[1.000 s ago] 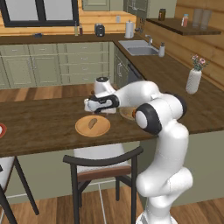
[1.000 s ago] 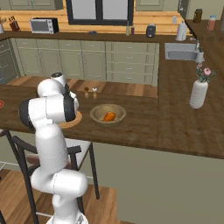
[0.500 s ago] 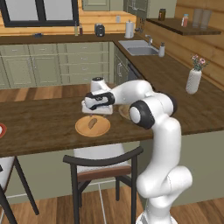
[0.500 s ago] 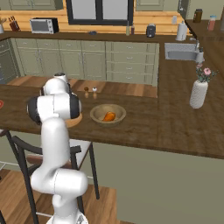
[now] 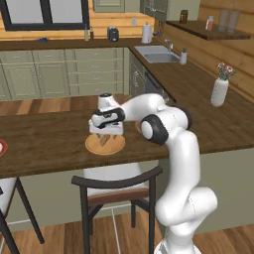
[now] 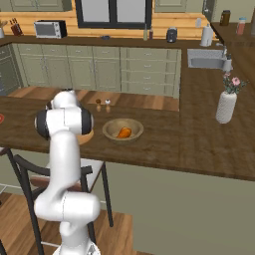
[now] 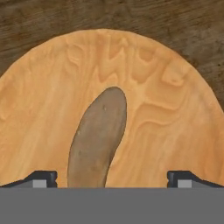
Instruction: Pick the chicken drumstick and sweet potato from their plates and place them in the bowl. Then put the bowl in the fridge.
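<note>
Poised low over the flat, light tan wooden plate [image 5: 104, 144], the pincer [image 5: 104, 133] points straight down with its two dark tips spread wide and nothing between them. In the hand view those tips sit at the bottom corners, well apart, and the dull brown-tan oblong sweet potato [image 7: 97, 140] lies on the plate [image 7: 166, 109] directly under the gap, somewhat closer to one tip than the other. It lies lengthwise across the line between the tips, so a closing stroke would catch its narrow width.

Beyond the arm's elbow from the pincer, on the same dark wooden bench [image 6: 164, 139], stands the round, deep tan-brown wooden bowl [image 6: 123, 129]. A glossy orange-brown chicken drumstick [image 6: 123, 132] already rests inside it, so the first pick appears done.

Judging by this, the task is roughly a third along. Left to do: lower the last bit and close on the sweet potato, carry it to the bowl, then lift the bowl and put it in the fridge. Whether the tips have reached the potato's height cannot be told for sure.
</note>
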Tool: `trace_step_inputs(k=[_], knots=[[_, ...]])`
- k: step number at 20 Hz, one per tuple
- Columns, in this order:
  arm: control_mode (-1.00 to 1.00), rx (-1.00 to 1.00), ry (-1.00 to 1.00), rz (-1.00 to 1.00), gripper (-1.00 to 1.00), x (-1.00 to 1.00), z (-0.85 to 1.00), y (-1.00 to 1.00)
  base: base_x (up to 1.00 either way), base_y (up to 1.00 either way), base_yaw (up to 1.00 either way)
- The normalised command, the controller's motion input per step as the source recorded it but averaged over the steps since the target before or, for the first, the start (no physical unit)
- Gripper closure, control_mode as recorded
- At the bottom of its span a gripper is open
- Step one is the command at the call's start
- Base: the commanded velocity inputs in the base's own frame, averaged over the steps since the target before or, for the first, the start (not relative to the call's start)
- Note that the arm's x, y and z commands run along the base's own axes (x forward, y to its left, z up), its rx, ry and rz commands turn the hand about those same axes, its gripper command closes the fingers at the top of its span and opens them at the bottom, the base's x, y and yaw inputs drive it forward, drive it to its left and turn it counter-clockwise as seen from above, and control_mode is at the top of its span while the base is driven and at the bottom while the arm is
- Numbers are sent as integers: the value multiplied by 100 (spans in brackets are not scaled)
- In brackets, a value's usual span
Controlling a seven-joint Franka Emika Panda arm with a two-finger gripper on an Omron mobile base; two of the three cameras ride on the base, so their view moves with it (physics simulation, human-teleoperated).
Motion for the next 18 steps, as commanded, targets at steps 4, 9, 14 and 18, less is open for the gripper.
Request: trace_step_inputs(k=[4,9,14,18], knots=[[-100,0,3,0,-100,43,-28,7,0,0,0],[-100,0,2,0,-100,43,-15,4,0,0,0],[-100,0,2,0,100,6,-19,3,0,0,0],[-100,0,2,-7,100,-27,-20,-21,0,0,0]])
